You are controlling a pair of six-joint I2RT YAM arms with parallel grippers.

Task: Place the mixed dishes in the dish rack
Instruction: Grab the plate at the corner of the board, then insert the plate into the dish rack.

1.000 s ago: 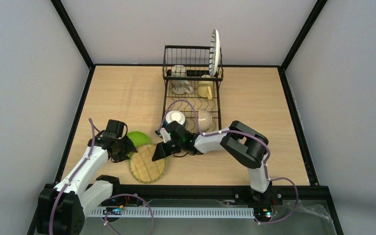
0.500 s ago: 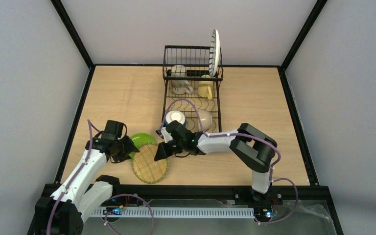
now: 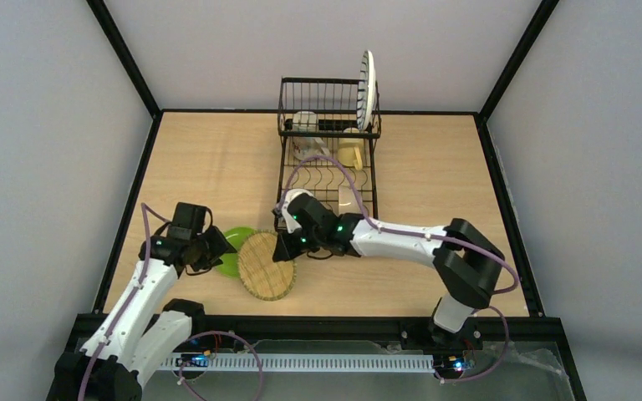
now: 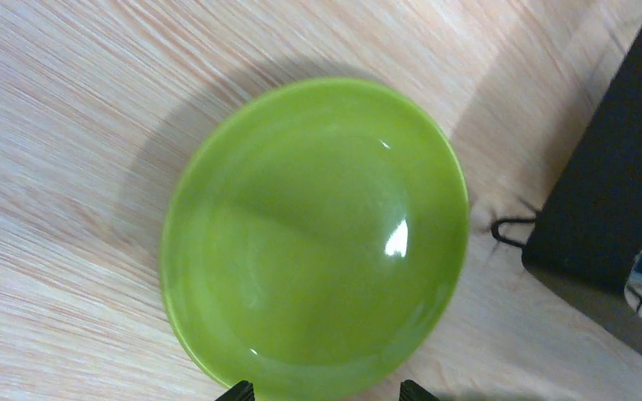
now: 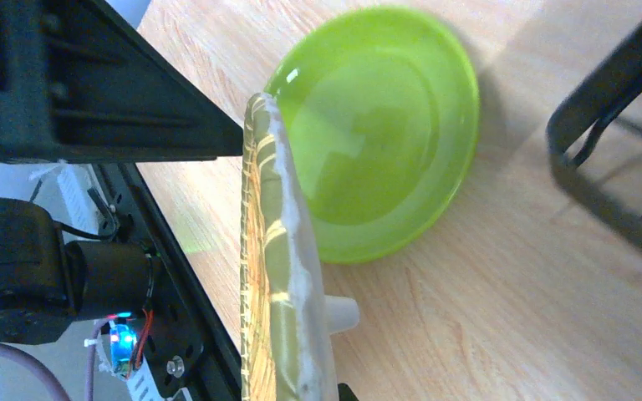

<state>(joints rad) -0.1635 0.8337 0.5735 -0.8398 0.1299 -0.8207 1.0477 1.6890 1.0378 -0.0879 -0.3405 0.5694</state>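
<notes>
Lifting of yellow plate [image 3: 267,267] was in hand: right claw [image 3: 287,251] clenched on its rim, plate tilted up from bench [image 3: 209,167] near dish rack [image 3: 328,134]. Left claw [image 3: 215,253] hung released over green plate [image 4: 313,234]. Next move prob. needed edge-on slot entry.

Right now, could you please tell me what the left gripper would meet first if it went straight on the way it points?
Most likely the green plate: it lies on the table right ahead of the open left gripper. How near is unclear.

tilted yellow plate [image 3: 267,267], right tool [image 3: 283,251] gripping rim
</notes>
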